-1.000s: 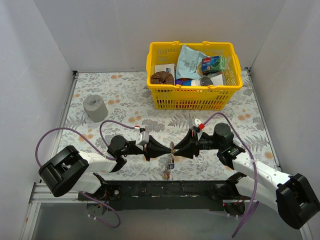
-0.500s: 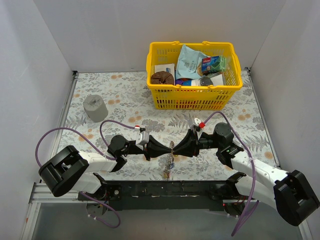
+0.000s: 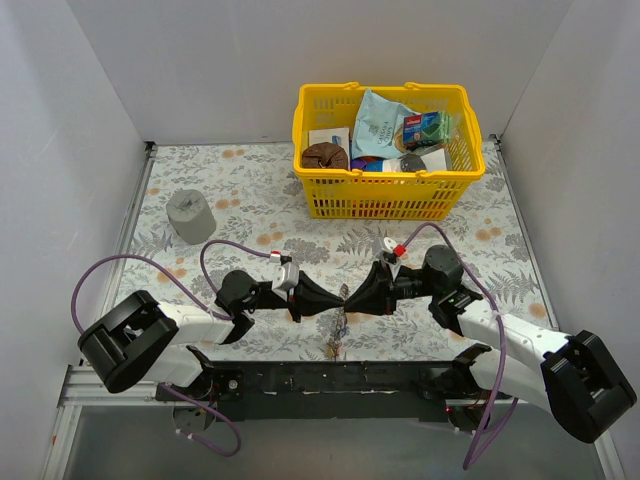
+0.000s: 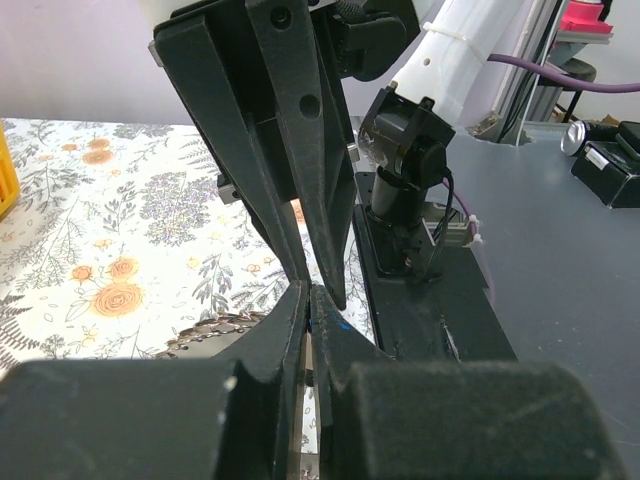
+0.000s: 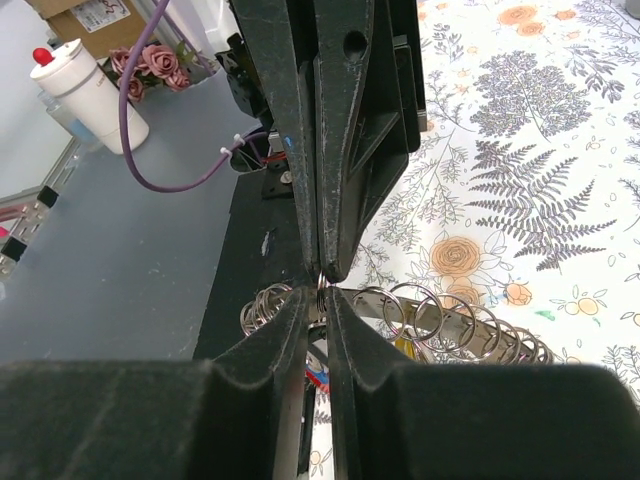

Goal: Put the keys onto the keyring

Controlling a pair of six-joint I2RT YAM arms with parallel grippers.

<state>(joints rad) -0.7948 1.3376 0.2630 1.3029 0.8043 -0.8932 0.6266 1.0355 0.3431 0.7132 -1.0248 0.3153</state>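
Yellow plastic mesh basket (image 3: 385,203) at 1 o'clock on floral tablecloth (image 3: 240,190). Inside it: brown round lump (image 3: 324,156) at 9 o'clock, pale blue pouch (image 3: 382,120) at 12, green-and-blue packet (image 3: 426,128) at 2, white card (image 3: 328,136) behind the lump. Grey stubby cylinder (image 3: 190,215) at 10 o'clock, well apart from the basket.

At 6 o'clock, left gripper (image 3: 333,300) and right gripper (image 3: 353,297) tip to tip. Right jaws pinched almost closed on shiny silver keyring (image 5: 321,285), with linked ring chain (image 5: 430,315) trailing toward 6 o'clock. Left jaws down to a slit on thin silver piece (image 4: 314,330); key or ring, cannot tell. Small silver keys (image 3: 335,340) dangling just beneath the tips.
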